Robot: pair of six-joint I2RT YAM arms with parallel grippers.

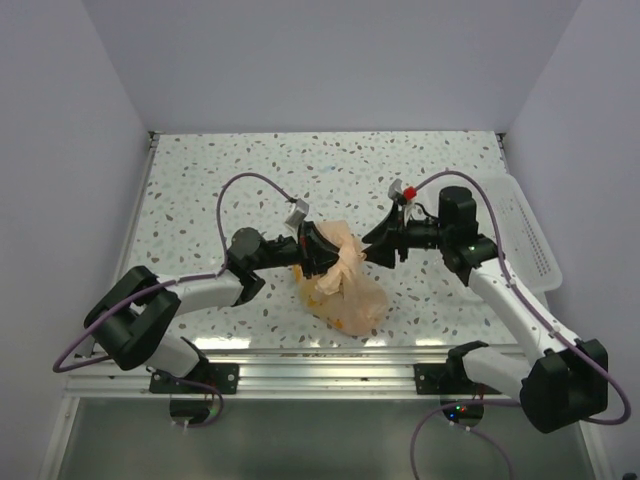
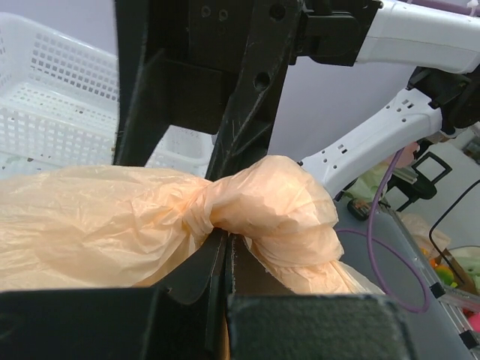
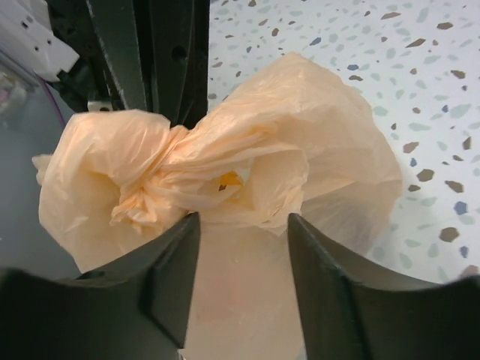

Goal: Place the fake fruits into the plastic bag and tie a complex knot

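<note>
The left hand (image 1: 322,258) is clenched on the bag (image 1: 350,300). In its wrist view, the left hand (image 2: 226,259) has its two dark fingers pressed together on the peach film, right under a tight twist. The plastic bunches into a knot (image 2: 214,210) there, with a puffed lobe to the right of it. I cannot tell whether it is fully tied.

The right hand (image 1: 368,250) faces the left from the other side of the bag, and the two nearly meet over its top. In its wrist view, the right hand (image 3: 244,225) has its fingers apart. The bag (image 3: 315,142) fills the gap between and beyond them. I cannot tell whether the pads touch the film. The knot (image 3: 157,180) sits just past the left finger, under the black frame of the left hand. A yellow fruit (image 3: 229,180) shows through a small opening in the folds.

The bag lies on the speckled table (image 1: 200,180), near its front edge and between the two arms, with its body bulging toward the rail. A white tray (image 1: 525,230) rests at the table's right side, well apart from the bag.
</note>
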